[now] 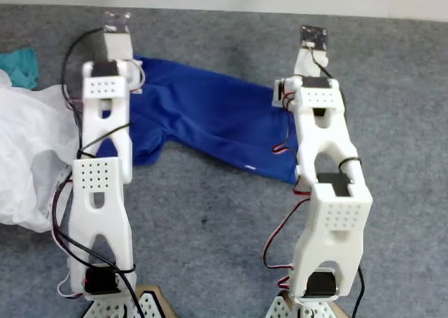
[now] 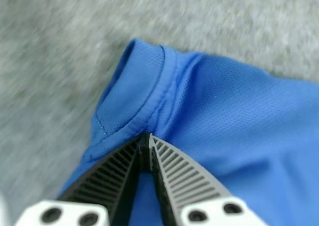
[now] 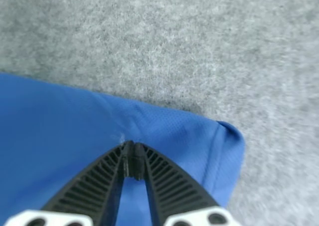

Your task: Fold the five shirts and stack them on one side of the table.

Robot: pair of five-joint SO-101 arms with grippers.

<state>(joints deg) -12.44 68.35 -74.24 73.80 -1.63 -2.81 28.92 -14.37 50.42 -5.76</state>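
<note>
Left gripper [image 2: 148, 142] is clamping its tips on a hemmed fold of the blue shirt [image 2: 239, 121], while the right gripper [image 3: 130, 149] is pinching the same shirt just inside a hemmed corner. That shirt is lying spread toward the table's [image 1: 210, 227] far edge, with a white garment [image 1: 28, 150] and a teal garment [image 1: 21, 64] sitting at its left edge.
</note>
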